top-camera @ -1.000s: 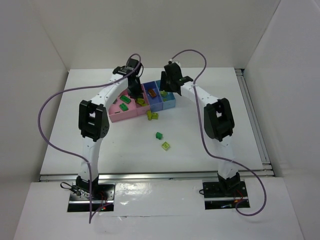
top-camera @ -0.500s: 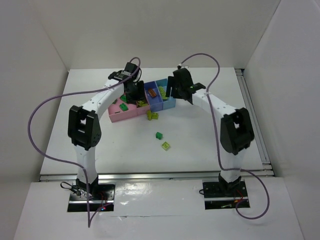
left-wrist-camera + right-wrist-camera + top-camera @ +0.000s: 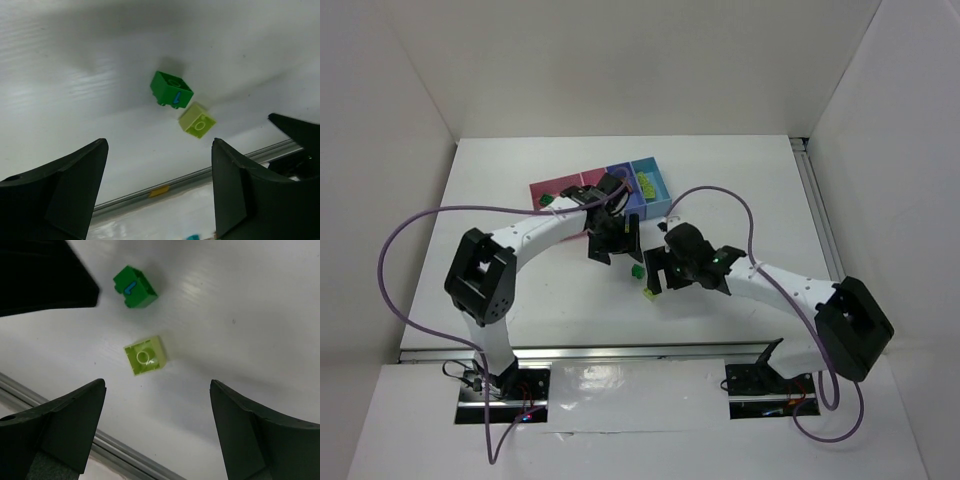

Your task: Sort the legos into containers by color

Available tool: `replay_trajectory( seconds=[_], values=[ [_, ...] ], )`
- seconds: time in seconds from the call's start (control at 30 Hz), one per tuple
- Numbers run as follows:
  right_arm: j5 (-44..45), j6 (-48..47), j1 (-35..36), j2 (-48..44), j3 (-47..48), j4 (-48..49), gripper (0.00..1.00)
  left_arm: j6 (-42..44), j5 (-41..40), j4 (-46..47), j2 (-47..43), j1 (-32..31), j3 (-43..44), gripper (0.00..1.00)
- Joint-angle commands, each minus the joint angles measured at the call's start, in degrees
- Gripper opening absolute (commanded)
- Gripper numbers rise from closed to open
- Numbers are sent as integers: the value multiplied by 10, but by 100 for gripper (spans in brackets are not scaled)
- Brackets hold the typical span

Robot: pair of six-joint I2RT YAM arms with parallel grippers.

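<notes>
Left gripper (image 3: 159, 145) hanging over the white table (image 3: 75, 60), jaws spread wide, and just beyond my fingertips two loose pieces: a dark green brick (image 3: 171, 90) and a yellow-green brick (image 3: 197, 120), close beside each other, nearly corner to corner. Right gripper (image 3: 157, 385) wide open too, poised above that yellow-green one without touching it. Neither hand grips a thing. From overhead both grippers crowd together mid-table, and the row of bins (image 3: 560, 188) lies beyond my left arm, with yellow-green pieces (image 3: 646, 184) showing in the light blue bin (image 3: 662, 196)
</notes>
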Motion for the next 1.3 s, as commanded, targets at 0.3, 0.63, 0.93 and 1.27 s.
replay_trajectory(
  seconds=[0.3, 0.63, 0.93, 1.27],
  values=[
    [-19, -33, 36, 37, 0, 67, 89, -150, 63, 72, 71, -28, -10, 79],
    [30, -33, 48, 69, -29, 128, 79, -168, 78, 97, 100, -28, -25, 67],
    [18, -39, 53, 122, -29, 160, 65, -175, 92, 118, 120, -28, -41, 34],
    [66, -34, 53, 64, -17, 86, 26, -170, 80, 108, 114, -10, -30, 0]
  ],
)
